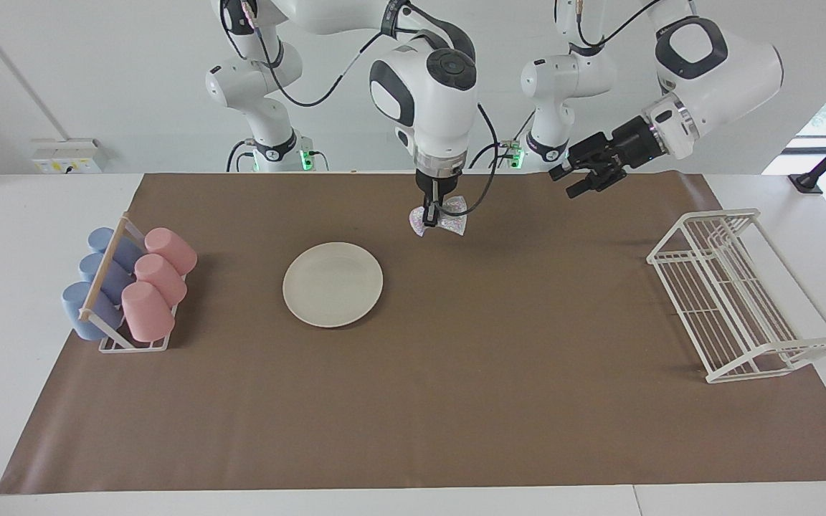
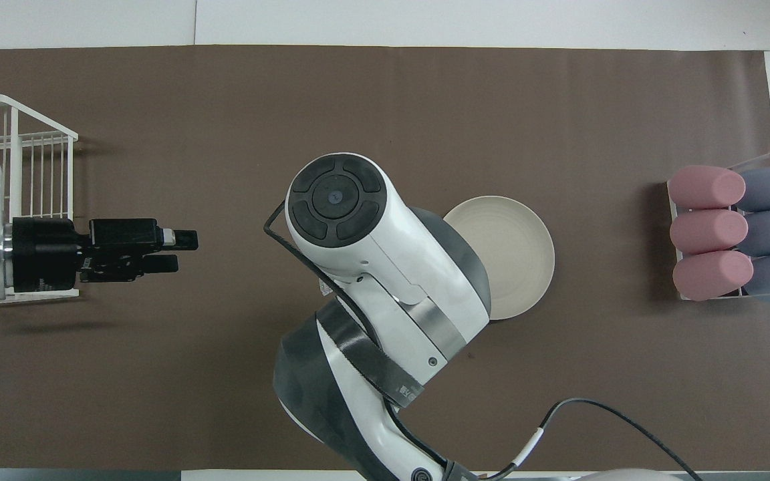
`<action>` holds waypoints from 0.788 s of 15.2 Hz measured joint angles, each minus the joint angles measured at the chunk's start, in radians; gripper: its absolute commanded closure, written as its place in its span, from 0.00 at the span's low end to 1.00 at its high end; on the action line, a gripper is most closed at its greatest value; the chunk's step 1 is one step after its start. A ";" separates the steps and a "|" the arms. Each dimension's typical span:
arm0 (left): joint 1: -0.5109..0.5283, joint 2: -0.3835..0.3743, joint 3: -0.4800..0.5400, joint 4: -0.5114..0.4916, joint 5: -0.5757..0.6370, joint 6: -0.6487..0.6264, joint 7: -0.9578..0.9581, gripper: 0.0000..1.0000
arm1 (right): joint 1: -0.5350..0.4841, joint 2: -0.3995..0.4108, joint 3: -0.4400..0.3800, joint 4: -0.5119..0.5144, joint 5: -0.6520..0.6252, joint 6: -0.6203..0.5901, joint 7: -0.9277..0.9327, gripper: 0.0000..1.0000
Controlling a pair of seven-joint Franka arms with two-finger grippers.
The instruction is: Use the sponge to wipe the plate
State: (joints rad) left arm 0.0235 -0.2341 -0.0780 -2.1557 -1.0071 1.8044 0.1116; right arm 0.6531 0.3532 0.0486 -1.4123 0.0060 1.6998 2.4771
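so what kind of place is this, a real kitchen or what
Probably a robotics lab staged as a dishwashing station, not a real kitchen: two Franka arms stand at a white table under a brown mat, with a cup rack, a plate and a wire dish rack.

No readable text, labels or numbers anywhere.

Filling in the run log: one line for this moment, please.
right gripper: shut on sponge, over mat | left gripper: open, moving toward sponge | plate: bare, untouched | wiping: not started
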 measured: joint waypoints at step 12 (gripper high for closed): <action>-0.206 0.238 -0.013 -0.008 -0.376 -0.024 0.310 0.00 | 0.000 0.000 0.000 0.029 -0.006 -0.029 0.002 1.00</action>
State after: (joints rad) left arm -0.1825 0.0043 -0.0913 -2.1636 -1.3830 1.7802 0.4221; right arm 0.6530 0.3533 0.0484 -1.3835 0.0004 1.6707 2.4789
